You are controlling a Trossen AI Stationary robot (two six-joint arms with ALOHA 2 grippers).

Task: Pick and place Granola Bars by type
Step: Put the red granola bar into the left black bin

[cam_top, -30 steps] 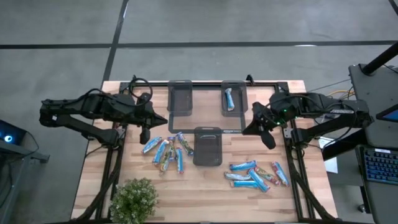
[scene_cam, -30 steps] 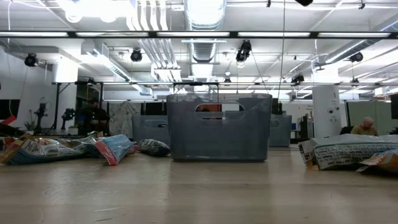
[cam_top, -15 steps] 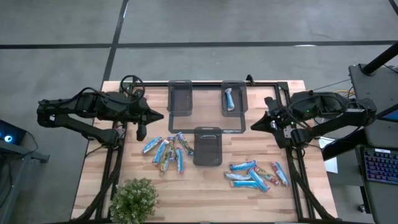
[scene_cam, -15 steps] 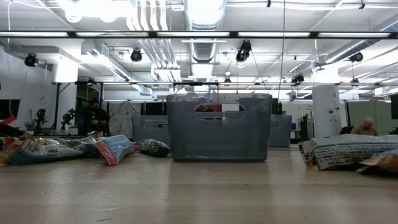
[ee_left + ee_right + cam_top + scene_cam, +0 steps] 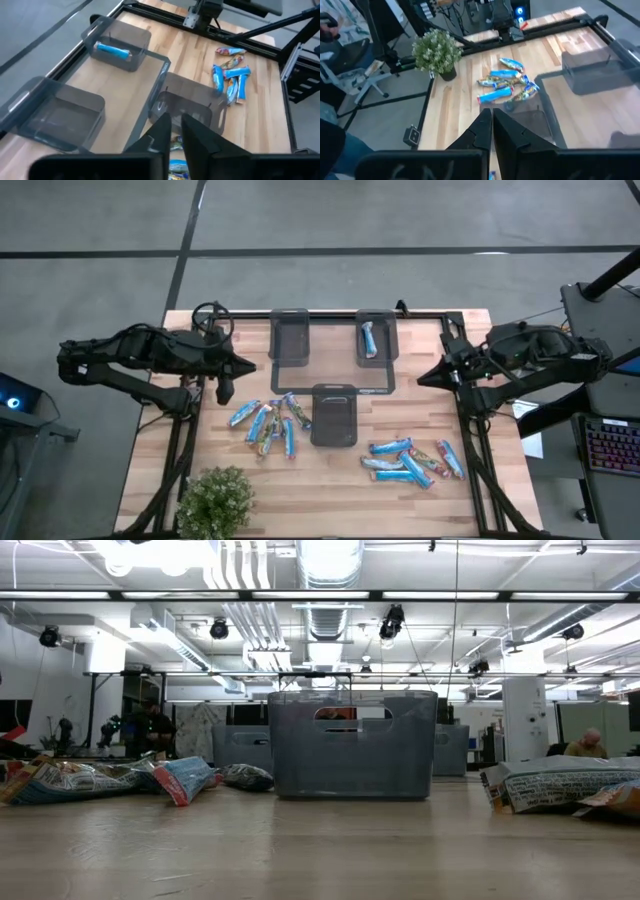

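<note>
Granola Bars, sorting in progress, lot on a wooden table (image 5: 330, 480). One light-blue bar (image 5: 369, 338) lies in the far-right tray (image 5: 377, 315); the far-left tray (image 5: 290, 340) and the near centre tray (image 5: 334, 418) appear empty. Loose stock in two groups: a left cluster (image 5: 268, 420) just beside the centre tray, mixed blue, green and brown wrappers, several overlapping; a right cluster (image 5: 412, 460) nearer the front edge, mostly blue with one red-brown piece. Potted plant (image 5: 214, 500) at the front-left corner. Left end effector (image 5: 226, 390) hangs above the table just behind the left cluster, fingers drawn nearly together with a slim gap, carrying nothing. Right end effector (image 5: 432, 376) sits at the table's right edge, well apart from both clusters, fingers pressed together and empty. Risks, as judged: the left cluster's overlap could let a descending grasp catch two bars at once or nudge neighbours against the centre tray; shiny wrappers may slip from a narrow pinch; similar blue wrappers invite a wrong-type placement; fingers would need to spread before any descent, or they would merely push a bar aside.
</note>
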